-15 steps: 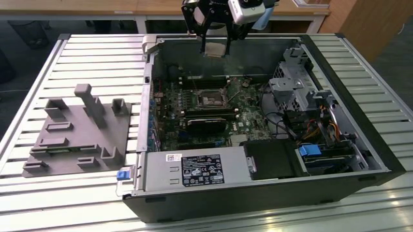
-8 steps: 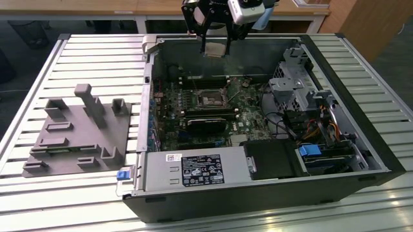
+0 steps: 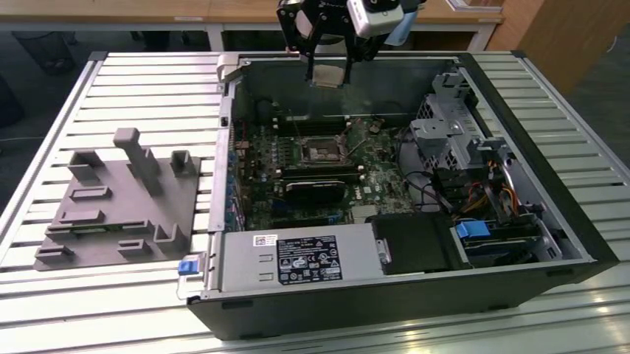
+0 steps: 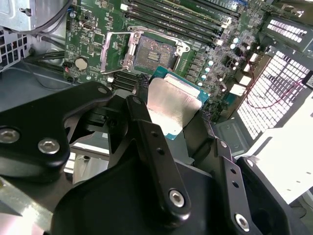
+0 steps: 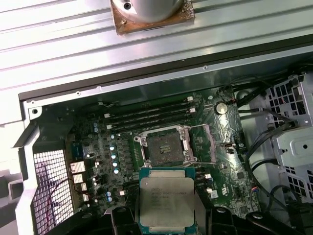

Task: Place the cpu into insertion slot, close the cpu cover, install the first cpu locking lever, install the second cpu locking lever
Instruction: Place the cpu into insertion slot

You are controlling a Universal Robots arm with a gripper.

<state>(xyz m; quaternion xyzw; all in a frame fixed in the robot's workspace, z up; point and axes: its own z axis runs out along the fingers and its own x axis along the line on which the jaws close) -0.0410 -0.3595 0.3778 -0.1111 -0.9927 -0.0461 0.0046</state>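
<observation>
Slatted metal is forming the tabletop (image 3: 118,74), and an open computer case (image 3: 394,295) is lying across its middle and toward the exterior view's right edge. Near the opposite edge a grey fixture (image 3: 118,199) is sitting. The gripper (image 3: 328,70) is hovering over the case's motherboard, its fingers (image 4: 146,127) pinching the cpu (image 5: 167,200) by two opposite edges. In the first wrist view the chip's silvery top is facing the camera, its slightly longer axis pointing toward the insertion slot (image 5: 166,147). The slot is lying bare, well apart from the chip, with the cpu cover (image 4: 110,51) swung open beside it.
</observation>
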